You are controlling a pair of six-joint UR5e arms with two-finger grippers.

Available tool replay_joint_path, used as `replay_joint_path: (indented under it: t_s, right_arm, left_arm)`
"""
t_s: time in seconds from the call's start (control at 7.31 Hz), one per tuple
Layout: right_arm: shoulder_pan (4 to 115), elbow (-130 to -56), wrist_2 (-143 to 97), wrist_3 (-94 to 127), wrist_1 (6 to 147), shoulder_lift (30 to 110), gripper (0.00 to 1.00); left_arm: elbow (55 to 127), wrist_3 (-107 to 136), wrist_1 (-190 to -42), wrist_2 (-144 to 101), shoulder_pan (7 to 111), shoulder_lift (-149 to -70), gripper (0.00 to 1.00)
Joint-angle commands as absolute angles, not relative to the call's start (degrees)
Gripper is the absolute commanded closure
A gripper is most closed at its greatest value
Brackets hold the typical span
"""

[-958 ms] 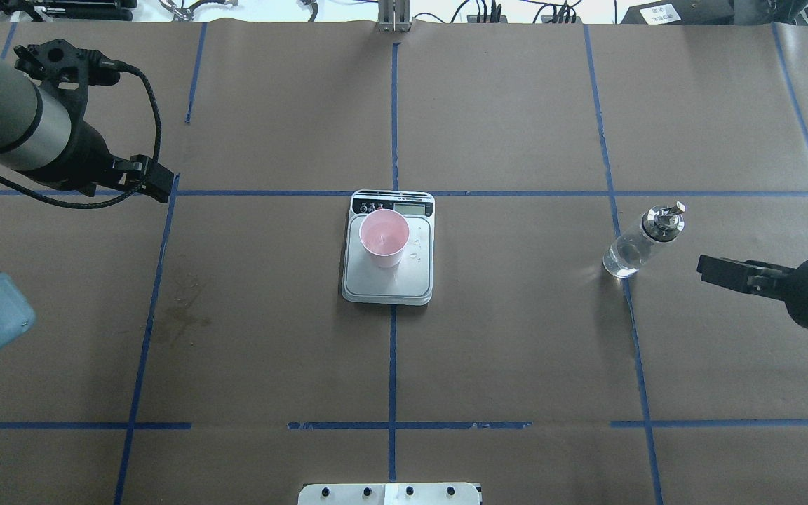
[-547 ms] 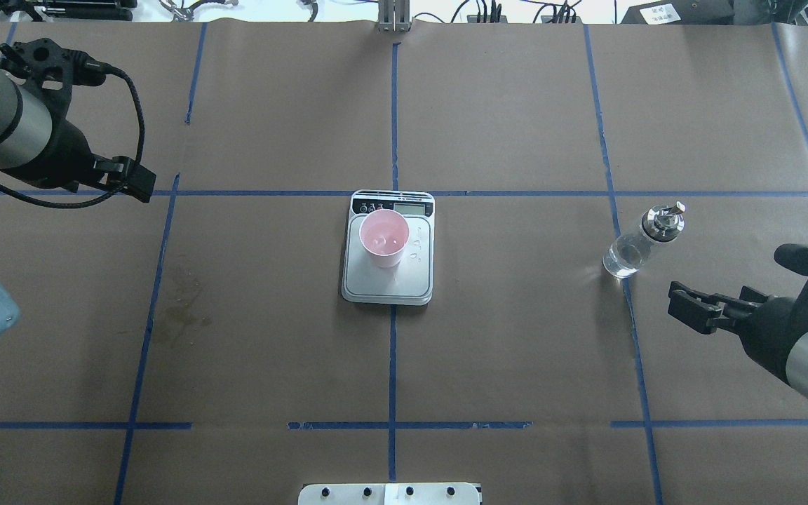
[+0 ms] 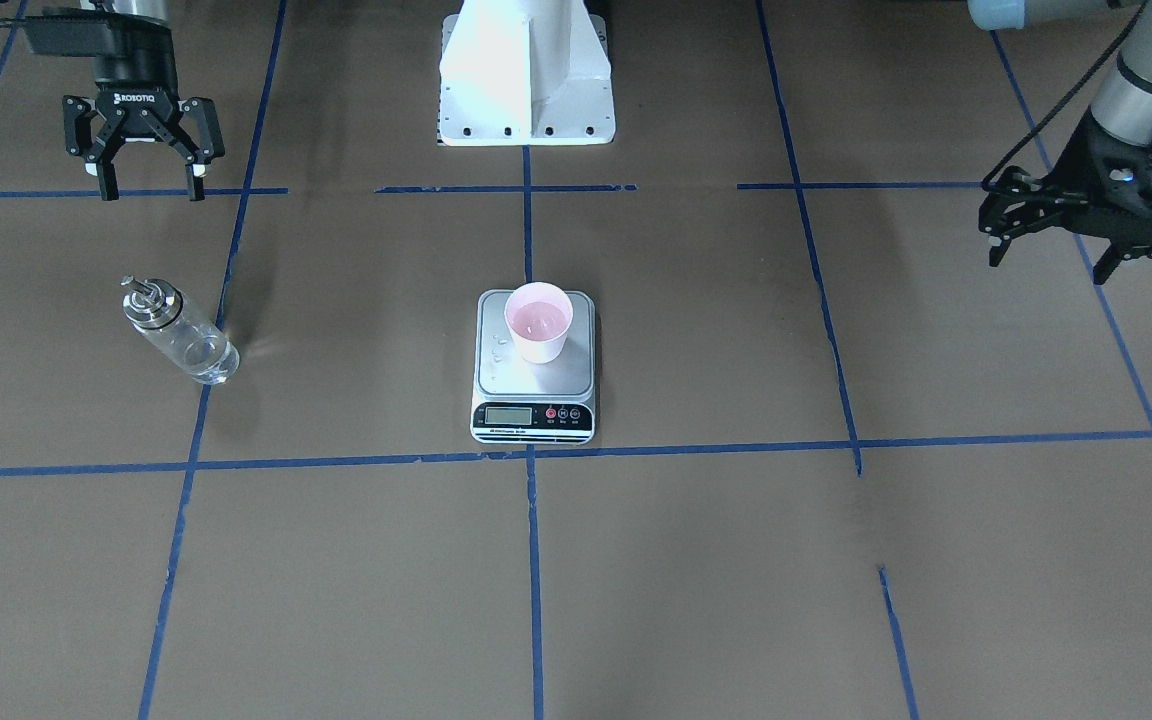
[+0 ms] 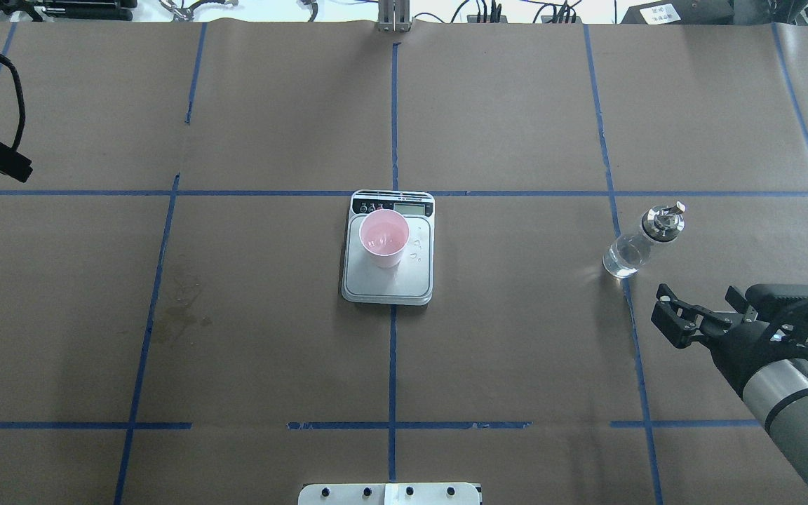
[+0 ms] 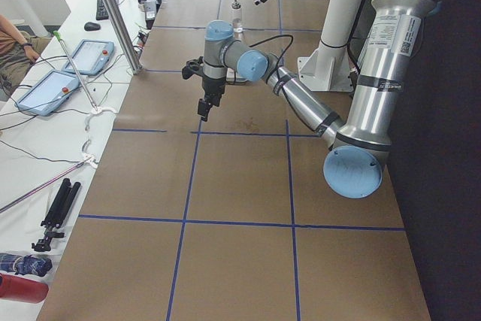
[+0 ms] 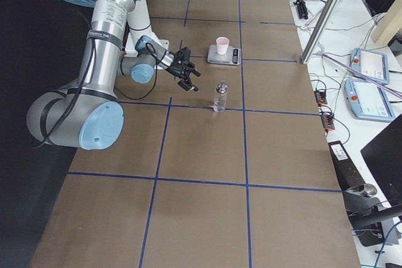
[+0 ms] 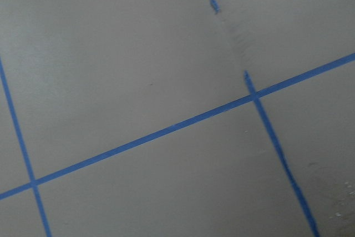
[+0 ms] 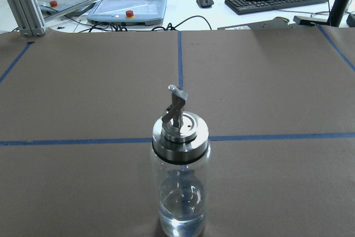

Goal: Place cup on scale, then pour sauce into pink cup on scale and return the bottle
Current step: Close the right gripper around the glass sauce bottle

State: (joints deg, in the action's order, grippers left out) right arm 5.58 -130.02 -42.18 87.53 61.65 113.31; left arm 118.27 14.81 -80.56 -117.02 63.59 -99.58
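Bottle [image 4: 639, 242] stands upright on the desk [image 4: 516, 351], well off to our right of the scale [image 4: 388, 284], where the cup [image 4: 384, 238] sits with drops beside it. Our right claw [image 3: 152, 192], wide and empty, has come down toward the bottle within the last second. The left claw [image 3: 1046, 265], also wide, has retreated. We judge the task unfinished.

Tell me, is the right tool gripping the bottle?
No, the bottle stands alone, and the open right tool hangs clear of it.
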Motion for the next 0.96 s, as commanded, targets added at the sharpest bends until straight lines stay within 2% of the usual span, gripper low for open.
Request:
replay_joint_path:
  t_s: [0.0,0.41,0.82]
  right_arm:
    - [4.0,-121.1,-36.3,86.9,53.7,112.2,0.02]
    - [4.0,-114.2,-34.2,84.9,53.3,105.1,0.01]
    - [4.0,-110.7,-34.1,84.6,53.3,104.3,0.01]
  left_arm:
    - [116.3,12.8,-84.8,-117.1,64.6,-97.0,0.0]
    - [116.0,13.3,-85.3,-117.9,65.5,-97.0,0.0]
    - [115.0,13.4,-85.3,-118.7,65.6,-97.3,0.0]
